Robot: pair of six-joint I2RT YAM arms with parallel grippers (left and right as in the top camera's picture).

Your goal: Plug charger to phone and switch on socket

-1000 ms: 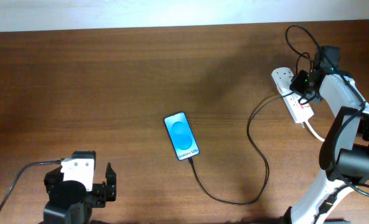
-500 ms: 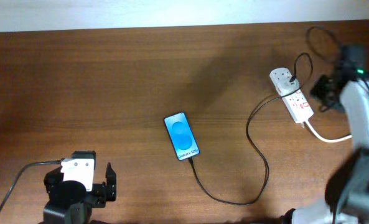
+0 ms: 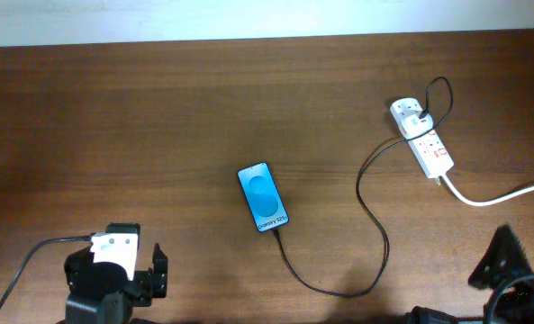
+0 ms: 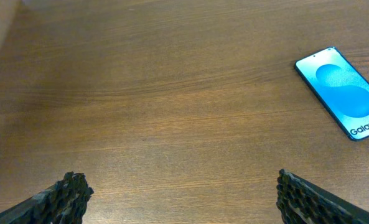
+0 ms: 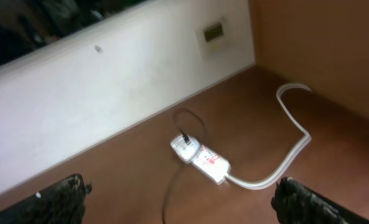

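- The left tool (image 4: 181,190) hangs well above the near left of the table (image 3: 158,117) with its fingers wide apart and nothing between them.
- The right tool (image 5: 181,199) is also spread wide and empty. It sits high at the near right and looks toward the far right corner.
- The phone (image 3: 263,197) lies flat near the middle of the table, screen up and lit blue. It is to the right of the left tool and well apart from both tools.
- The charger (image 3: 384,247) leaves the phone's near end, loops toward the near edge, then runs right and far to the socket (image 3: 426,137).
- The socket lies at the far right with its white lead (image 3: 501,193) trailing off the right edge.
- Progress: the charger's tip meets the phone's near end, so the plugging step looks done. Neither tool is near the socket. Either the switch is already pressed or that step is left to do, and I cannot tell which.
- Hard to make out:
  - The tip is too small to show whether it is fully seated.
  - The socket's red marks are too small in the overhead view and too blurred in the right wrist view to read the switch.
  - The left wrist view cuts off the phone's near end.
  - The overhead view shows only a dark part of the right arm at the near edge.
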